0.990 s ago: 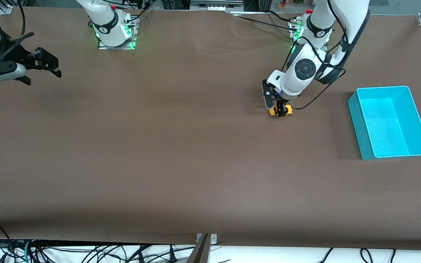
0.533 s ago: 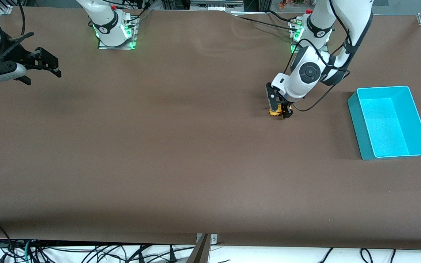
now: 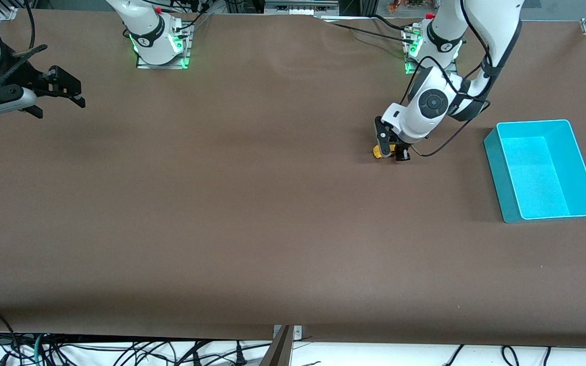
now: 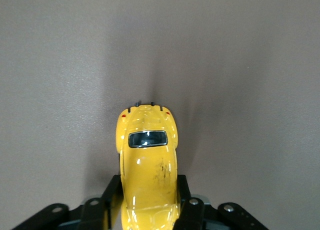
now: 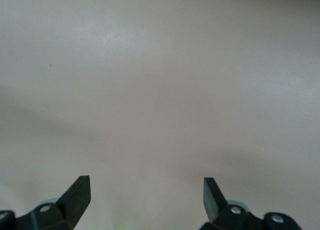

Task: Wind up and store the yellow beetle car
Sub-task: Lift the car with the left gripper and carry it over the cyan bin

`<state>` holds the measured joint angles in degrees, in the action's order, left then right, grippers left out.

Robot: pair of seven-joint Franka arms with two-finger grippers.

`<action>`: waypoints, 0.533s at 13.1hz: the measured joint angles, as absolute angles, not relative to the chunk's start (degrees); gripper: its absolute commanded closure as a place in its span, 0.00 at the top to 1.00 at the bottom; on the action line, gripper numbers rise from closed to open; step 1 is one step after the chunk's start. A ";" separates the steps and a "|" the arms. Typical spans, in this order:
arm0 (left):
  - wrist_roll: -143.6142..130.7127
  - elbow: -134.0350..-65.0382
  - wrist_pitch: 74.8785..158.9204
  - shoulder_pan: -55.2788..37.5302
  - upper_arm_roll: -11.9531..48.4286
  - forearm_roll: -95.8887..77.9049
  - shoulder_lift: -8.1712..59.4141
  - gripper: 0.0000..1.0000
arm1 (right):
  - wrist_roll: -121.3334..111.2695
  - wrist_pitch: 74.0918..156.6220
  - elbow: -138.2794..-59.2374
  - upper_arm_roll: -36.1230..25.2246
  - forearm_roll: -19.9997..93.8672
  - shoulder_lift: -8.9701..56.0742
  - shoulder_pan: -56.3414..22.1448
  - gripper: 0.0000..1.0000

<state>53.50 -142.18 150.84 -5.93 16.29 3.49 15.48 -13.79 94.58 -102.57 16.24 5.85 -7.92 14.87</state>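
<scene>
The yellow beetle car (image 3: pixel 378 151) is on the brown table toward the left arm's end, beside the teal bin. My left gripper (image 3: pixel 392 151) is down at table level and shut on it. In the left wrist view the black fingers (image 4: pixel 111 192) press both sides of the yellow beetle car (image 4: pixel 148 157), whose small dark window faces up and whose one end sticks out past the fingertips. My right gripper (image 3: pixel 61 103) waits up in the air at the right arm's end of the table, open, and nothing lies between its fingers (image 5: pixel 80 190).
A teal bin (image 3: pixel 496 173) with nothing in it stands on the table at the left arm's end, a little nearer to the front camera than the car. Both arm bases with green lights stand along the table's back edge. Cables hang below the table's front edge.
My left gripper has come down around the yellow car and closed on its sides. The wrist has shifted slightly toward the teal bin. The right arm has not moved.
</scene>
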 measured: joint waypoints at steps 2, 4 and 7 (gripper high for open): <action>53.50 -142.01 150.85 -5.56 16.26 3.49 15.38 0.14 | -13.79 94.58 -102.57 16.24 5.85 -7.91 14.87 1.00; 53.55 -141.26 149.94 -4.29 16.21 3.49 14.54 0.13 | -13.79 94.58 -102.57 16.24 5.85 -7.90 14.87 1.00; 53.70 -138.22 141.60 -2.37 16.10 3.49 10.73 0.13 | -13.79 94.57 -102.57 16.24 5.85 -7.86 14.87 1.00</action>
